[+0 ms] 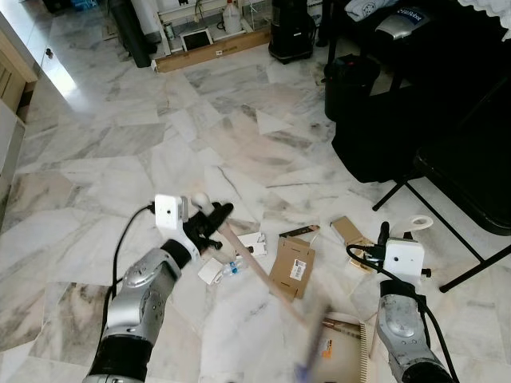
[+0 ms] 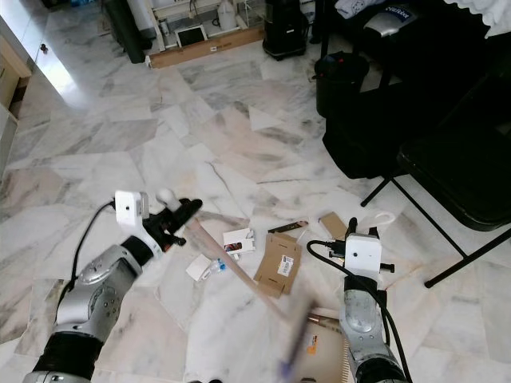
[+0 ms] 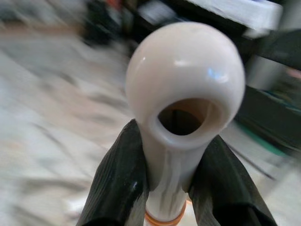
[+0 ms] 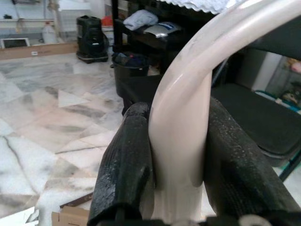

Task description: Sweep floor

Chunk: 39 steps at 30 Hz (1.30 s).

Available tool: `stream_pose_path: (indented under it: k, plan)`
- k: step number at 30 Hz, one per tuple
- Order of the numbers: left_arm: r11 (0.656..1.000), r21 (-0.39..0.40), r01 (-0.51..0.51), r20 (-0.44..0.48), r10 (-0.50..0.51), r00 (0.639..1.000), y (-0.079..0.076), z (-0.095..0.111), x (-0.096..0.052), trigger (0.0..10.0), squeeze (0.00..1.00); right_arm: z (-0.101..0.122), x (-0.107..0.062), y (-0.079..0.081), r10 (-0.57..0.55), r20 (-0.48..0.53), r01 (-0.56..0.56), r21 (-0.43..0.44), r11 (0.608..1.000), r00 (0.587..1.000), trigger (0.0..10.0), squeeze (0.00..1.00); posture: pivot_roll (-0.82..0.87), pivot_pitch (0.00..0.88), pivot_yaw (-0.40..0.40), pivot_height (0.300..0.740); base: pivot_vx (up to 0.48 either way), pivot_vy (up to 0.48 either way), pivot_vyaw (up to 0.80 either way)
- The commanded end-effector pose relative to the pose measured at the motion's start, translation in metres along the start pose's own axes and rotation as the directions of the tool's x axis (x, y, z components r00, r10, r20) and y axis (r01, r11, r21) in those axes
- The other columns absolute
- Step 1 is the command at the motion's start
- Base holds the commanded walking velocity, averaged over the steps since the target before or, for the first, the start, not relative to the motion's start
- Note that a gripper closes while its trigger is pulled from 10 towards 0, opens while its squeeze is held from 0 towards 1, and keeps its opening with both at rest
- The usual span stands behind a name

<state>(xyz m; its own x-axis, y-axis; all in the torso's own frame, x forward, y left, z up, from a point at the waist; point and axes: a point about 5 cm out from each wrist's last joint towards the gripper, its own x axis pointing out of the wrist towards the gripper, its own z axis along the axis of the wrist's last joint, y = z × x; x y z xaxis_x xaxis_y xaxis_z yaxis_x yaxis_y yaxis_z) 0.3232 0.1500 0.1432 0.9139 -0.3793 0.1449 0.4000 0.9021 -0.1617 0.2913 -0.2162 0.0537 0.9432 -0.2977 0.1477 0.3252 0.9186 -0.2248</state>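
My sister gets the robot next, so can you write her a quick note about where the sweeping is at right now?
Left gripper: shut on the broom handle's cream knob end.
Right gripper: shut on the dustpan's cream handle.
Broom head is blurred, near the dustpan low on the marble floor.
Left to sweep: cardboard pieces, paper scraps, small bottle. Nothing visibly collected yet.

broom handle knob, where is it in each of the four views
Left eye view: the broom handle knob sits lower left of centre, above the left end effector, which is shut on the handle.
Right eye view: the knob is further left, again by that end effector.
Left wrist view: it is close up at centre, between the two black fingers.
Right wrist view: not in it.
Shared landmark: the flattened cardboard box on the floor.
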Motion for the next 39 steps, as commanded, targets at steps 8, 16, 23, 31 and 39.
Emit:
stream_pose_path:
  k: [8, 16, 23, 31, 39]
  plan:
    - [0.991, 0.114, -0.076, 0.201, 0.052, 0.978, 0.002, 0.040, 0.002, 10.0, 0.00, 0.002, -0.002, 0.003, 0.014, 0.008, -0.014, 0.030, 0.999, 1.000, 10.0, 0.00, 0.04, 0.116, 0.131, 0.740, 0.000, 0.000, 0.00]
    - [0.982, 0.145, -0.118, 0.214, 0.085, 0.973, 0.003, 0.036, 0.003, 10.0, 0.00, 0.020, -0.003, -0.011, -0.060, 0.117, 0.045, 0.129, 0.991, 0.991, 10.0, 0.00, 0.02, 0.115, 0.122, 0.740, 0.000, 0.000, 0.00]
    - [0.977, 0.162, -0.138, 0.229, 0.099, 0.968, -0.001, 0.035, 0.004, 10.0, 0.00, 0.049, 0.001, -0.017, -0.082, 0.228, 0.044, 0.164, 0.985, 0.970, 10.0, 0.00, 0.00, 0.111, 0.114, 0.740, 0.000, 0.000, 0.00]
    - [0.968, 0.211, -0.137, 0.195, 0.096, 0.976, -0.002, 0.023, 0.003, 10.0, 0.00, 0.076, 0.008, -0.019, -0.094, 0.285, 0.032, 0.218, 0.976, 0.954, 10.0, 0.00, 0.00, 0.101, 0.106, 0.740, 0.000, 0.000, 0.00]
    - [0.969, 0.210, -0.131, 0.177, 0.094, 0.980, -0.011, 0.007, 0.003, 10.0, 0.00, 0.089, 0.009, -0.017, -0.096, 0.269, 0.018, 0.277, 0.961, 0.958, 10.0, 0.00, -0.03, 0.039, 0.087, 0.740, 0.000, 0.000, 0.00]
